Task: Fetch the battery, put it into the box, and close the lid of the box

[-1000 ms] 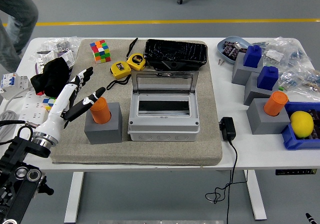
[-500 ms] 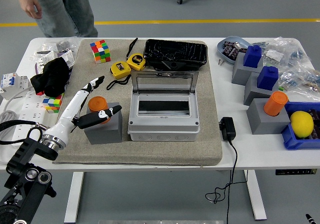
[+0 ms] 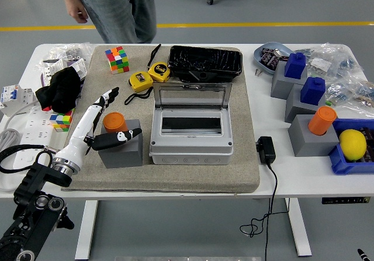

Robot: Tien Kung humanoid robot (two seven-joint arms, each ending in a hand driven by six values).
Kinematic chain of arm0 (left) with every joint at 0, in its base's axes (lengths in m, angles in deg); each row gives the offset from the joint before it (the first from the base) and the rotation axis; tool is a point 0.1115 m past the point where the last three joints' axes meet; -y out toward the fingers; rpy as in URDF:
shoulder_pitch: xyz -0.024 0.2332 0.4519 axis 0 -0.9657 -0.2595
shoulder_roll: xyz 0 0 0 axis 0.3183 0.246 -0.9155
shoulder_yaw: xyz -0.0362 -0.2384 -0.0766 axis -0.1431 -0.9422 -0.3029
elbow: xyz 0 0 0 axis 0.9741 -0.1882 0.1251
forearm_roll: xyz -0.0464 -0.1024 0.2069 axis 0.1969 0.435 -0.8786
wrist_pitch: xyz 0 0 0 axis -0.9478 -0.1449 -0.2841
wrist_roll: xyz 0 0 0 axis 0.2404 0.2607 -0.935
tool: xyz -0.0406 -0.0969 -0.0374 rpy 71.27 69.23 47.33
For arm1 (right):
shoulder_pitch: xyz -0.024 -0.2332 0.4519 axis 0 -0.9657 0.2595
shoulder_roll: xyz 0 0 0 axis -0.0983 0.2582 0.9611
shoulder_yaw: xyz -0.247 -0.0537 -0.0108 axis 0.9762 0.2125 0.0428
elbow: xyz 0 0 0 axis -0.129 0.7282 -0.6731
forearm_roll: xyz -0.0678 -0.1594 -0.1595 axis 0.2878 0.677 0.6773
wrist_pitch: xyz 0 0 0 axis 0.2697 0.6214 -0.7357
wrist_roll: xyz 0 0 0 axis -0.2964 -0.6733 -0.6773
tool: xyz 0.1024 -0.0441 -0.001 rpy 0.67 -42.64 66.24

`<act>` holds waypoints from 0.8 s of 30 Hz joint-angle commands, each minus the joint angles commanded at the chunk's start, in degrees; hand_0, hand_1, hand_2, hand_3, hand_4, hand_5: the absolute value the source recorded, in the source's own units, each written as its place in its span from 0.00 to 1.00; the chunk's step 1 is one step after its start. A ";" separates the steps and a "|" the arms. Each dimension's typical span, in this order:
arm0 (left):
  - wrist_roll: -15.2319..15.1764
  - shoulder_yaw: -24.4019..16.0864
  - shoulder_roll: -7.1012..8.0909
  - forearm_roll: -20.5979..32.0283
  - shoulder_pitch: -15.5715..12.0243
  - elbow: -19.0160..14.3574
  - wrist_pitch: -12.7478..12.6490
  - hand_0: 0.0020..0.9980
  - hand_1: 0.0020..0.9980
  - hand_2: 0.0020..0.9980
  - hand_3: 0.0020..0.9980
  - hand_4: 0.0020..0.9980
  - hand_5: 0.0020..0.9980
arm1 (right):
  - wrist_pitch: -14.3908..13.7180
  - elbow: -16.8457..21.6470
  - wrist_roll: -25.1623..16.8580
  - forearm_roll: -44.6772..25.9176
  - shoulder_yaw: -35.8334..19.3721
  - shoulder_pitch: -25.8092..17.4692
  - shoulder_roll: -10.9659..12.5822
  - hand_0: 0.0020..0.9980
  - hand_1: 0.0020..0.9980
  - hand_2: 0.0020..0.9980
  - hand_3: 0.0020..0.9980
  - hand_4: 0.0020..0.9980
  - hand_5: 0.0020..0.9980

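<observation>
White and black, the left hand is reaching over the tan mat, its thumb lying across the front of the orange battery and its fingers stretching past the far side without yet closing, so the hand is cupping the battery loosely rather than gripping it. That battery is standing upright in a grey block just left of the grey box, whose clear lid is standing open at the back. A second orange battery is sitting in another grey block at the table's right side, next to a lemon in a blue tray. Two blue-capped grey blocks are standing behind it. Two yellow tape measures are lying near a black tray; their print is too small to read. Two colour cubes are showing, one on the mat, one off it. A person is standing at the far side.
</observation>
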 joint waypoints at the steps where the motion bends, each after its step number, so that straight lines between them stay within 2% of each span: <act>1: -0.17 0.20 -0.12 1.85 0.04 0.23 -0.23 0.92 1.00 0.96 1.00 1.00 0.12 | 0.02 0.02 0.02 0.11 -0.07 0.00 -0.02 0.76 0.74 0.74 0.76 1.00 1.00; 2: -0.44 0.50 -0.20 3.38 0.05 0.37 -0.69 0.92 1.00 0.96 1.00 1.00 0.12 | 0.01 0.02 0.01 0.21 -0.14 0.00 -0.03 0.76 0.74 0.74 0.76 1.00 1.00; 3: -0.75 0.93 -0.20 4.61 0.12 0.63 -1.15 0.87 0.95 0.85 0.93 1.00 0.10 | 0.00 -0.05 0.00 0.25 -0.19 -0.01 -0.05 0.76 0.74 0.74 0.76 1.00 1.00; 8: -1.23 2.10 -0.23 7.01 0.30 1.42 -1.69 0.87 0.95 0.85 0.93 1.00 0.10 | -0.04 -0.09 0.03 0.25 -0.15 -0.03 -0.08 0.76 0.74 0.74 0.76 1.00 1.00; 9: -1.26 2.24 -0.28 7.10 0.30 1.43 -1.74 0.85 0.93 0.83 0.89 1.00 0.09 | -0.05 -0.11 0.02 0.20 -0.12 -0.01 -0.09 0.76 0.74 0.74 0.76 1.00 1.00; 11: -1.36 2.88 -0.28 7.40 0.34 1.39 -1.91 0.85 0.93 0.83 0.89 1.00 0.09 | -0.07 -0.12 0.04 0.14 -0.09 0.03 -0.11 0.76 0.74 0.74 0.76 1.00 1.00; 14: -1.84 4.09 -0.18 8.62 0.47 1.49 -3.03 0.85 0.93 0.83 0.89 1.00 0.09 | -0.07 -0.07 0.06 0.18 -0.11 0.08 -0.10 0.76 0.74 0.74 0.76 1.00 1.00; 15: -2.06 4.59 -0.11 9.43 0.55 1.57 -3.52 0.78 0.87 0.76 0.82 1.00 0.07 | -0.07 -0.07 0.07 0.20 -0.12 0.10 -0.10 0.76 0.73 0.74 0.76 1.00 1.00; 20: -3.07 6.32 0.27 12.52 0.98 1.72 -5.67 0.78 0.87 0.76 0.82 1.00 0.07 | -0.06 -0.08 0.05 0.57 -0.31 0.14 -0.13 0.76 0.73 0.74 0.76 1.00 1.00; 21: -3.24 6.52 0.32 13.24 1.05 1.76 -6.03 0.73 0.82 0.71 0.77 1.00 0.06 | -0.07 -0.09 0.04 0.56 -0.26 0.13 -0.12 0.76 0.73 0.74 0.76 1.00 1.00; 24: -3.54 7.02 0.39 15.14 1.14 1.81 -6.54 0.73 0.82 0.71 0.77 1.00 0.06 | -0.13 -0.12 0.03 0.52 -0.12 0.10 -0.10 0.76 0.73 0.74 0.76 1.00 1.00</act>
